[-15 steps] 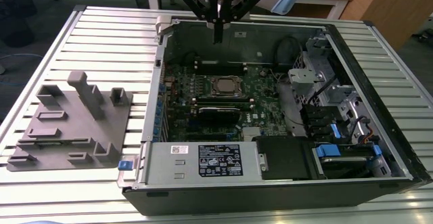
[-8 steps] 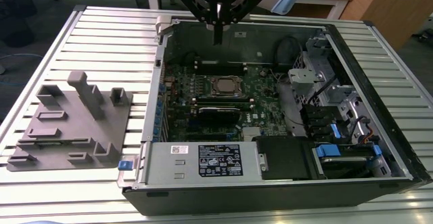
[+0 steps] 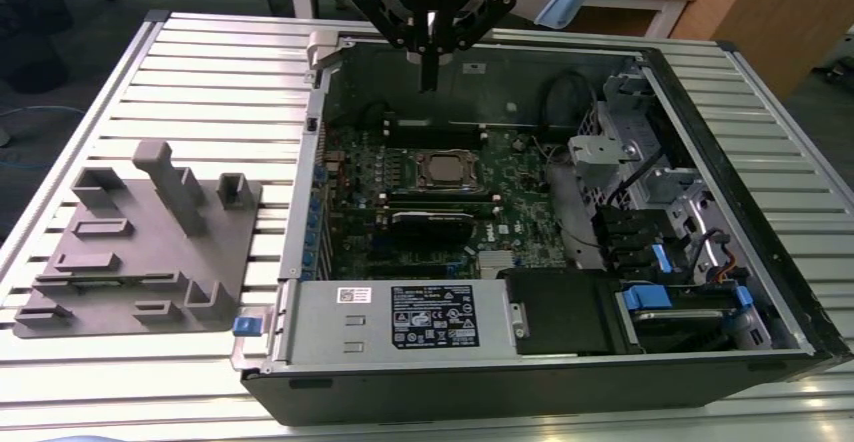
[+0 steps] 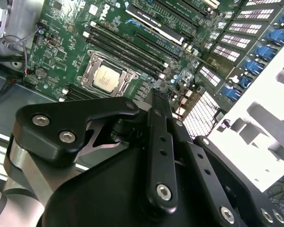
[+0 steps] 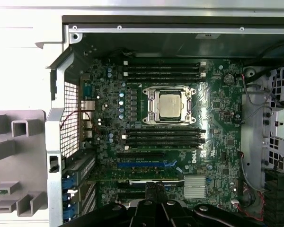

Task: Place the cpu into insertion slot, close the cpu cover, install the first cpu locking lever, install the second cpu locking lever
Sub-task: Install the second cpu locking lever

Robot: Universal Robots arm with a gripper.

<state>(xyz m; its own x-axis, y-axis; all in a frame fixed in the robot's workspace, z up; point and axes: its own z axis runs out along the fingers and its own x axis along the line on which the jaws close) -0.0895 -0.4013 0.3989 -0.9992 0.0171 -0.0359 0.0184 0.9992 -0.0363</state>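
**Already seated: the chip sits in its socket while the gripper hangs above the case**

Up over the far wall of the open computer case [image 3: 747, 262], the gripper [image 3: 430, 82] hangs with its black fingers [image 3: 430, 67] pressed together into one thin blade, holding nothing. From the fingertips in the exterior view, the cpu [image 3: 441, 169] lies toward 6 o'clock, well apart from them. In the second wrist view the fingers [image 4: 160, 123] show as flat, matte black bars fixed with bright screws, and the cpu [image 4: 107, 77] lies toward 10 o'clock from their tip.

The cpu [image 5: 171, 104] is a small square with a smooth, pale silvery-grey metal top. It lies flat inside the insertion slot [image 5: 149, 105], and the cpu cover [image 5: 170, 89], a thin shiny metal frame, lies down around it. The green circuit board [image 5: 217, 156] around it is crowded with long black slots. Beside the case, on the ribbed metal table [image 3: 200, 62], stands a grey blocky fixture [image 3: 147, 242].
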